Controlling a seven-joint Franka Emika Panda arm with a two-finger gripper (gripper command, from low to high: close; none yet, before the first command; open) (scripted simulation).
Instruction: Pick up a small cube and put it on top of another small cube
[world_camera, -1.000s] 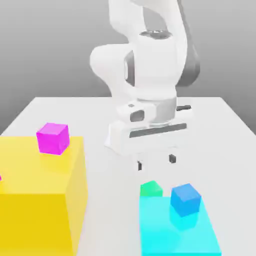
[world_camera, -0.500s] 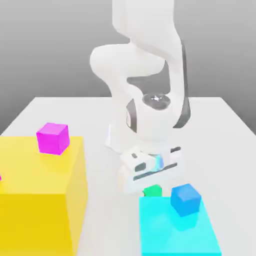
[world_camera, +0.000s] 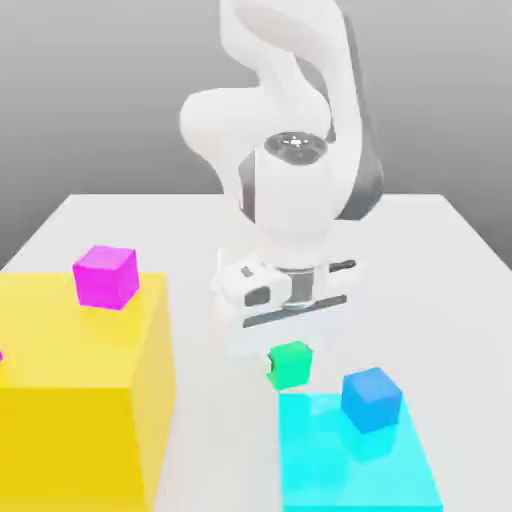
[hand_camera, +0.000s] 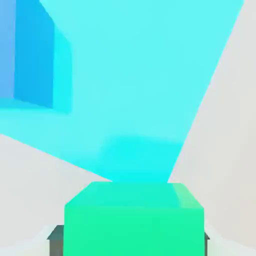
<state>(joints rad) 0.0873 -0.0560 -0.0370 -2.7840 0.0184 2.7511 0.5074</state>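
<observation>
A: Where is the small cube (world_camera: 290, 364) sitting?

B: It isn't sitting; the gripper (world_camera: 288, 352) is clamping it between its fingers (hand_camera: 55, 234), and it is hanging above the white surface (world_camera: 455, 260), just by the far edge of the cyan platform (world_camera: 330, 460).

A: And the other cubes?

B: The blue cube (world_camera: 371, 399) is resting on the cyan platform, and the magenta cube (world_camera: 105, 276) is resting on the yellow block (world_camera: 80, 400) at the exterior view's left

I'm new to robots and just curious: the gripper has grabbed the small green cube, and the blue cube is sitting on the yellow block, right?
Not quite. The gripper does hold the green cube, but the blue cube sits on the cyan block, as the exterior view shows. The magenta cube is on the yellow block.
</observation>
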